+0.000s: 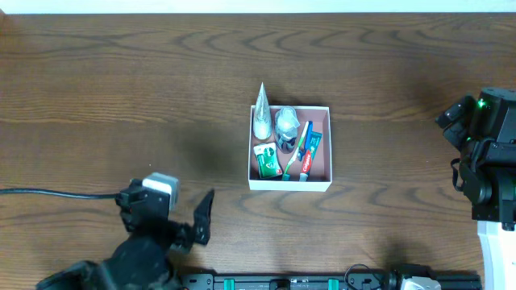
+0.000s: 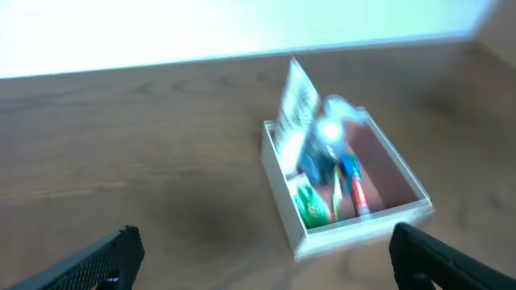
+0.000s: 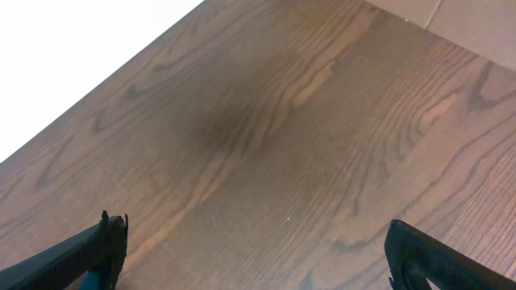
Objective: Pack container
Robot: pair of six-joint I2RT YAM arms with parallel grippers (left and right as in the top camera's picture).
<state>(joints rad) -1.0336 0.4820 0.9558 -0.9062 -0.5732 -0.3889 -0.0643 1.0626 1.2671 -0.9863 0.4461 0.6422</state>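
Observation:
The container (image 1: 322, 184) is a square white-walled box with a pink-brown floor at the table's middle. It holds a silver-white tube (image 1: 261, 113) leaning over its far left wall, a clear-wrapped item (image 1: 286, 125), a green packet (image 1: 267, 161), a toothbrush (image 1: 293, 157) and a red-and-blue toothpaste tube (image 1: 310, 153). In the left wrist view the container (image 2: 355, 229) is blurred. My left gripper (image 1: 201, 219) (image 2: 262, 258) is open and empty, near the front edge, left of the container. My right gripper (image 3: 258, 254) is open and empty over bare wood; the right arm (image 1: 488, 153) stands at the right edge.
A black cable (image 1: 48, 193) runs along the table from the left edge to the left arm. A black rail (image 1: 322, 281) lies along the front edge. The wood table (image 1: 121, 80) stretches to the white far edge.

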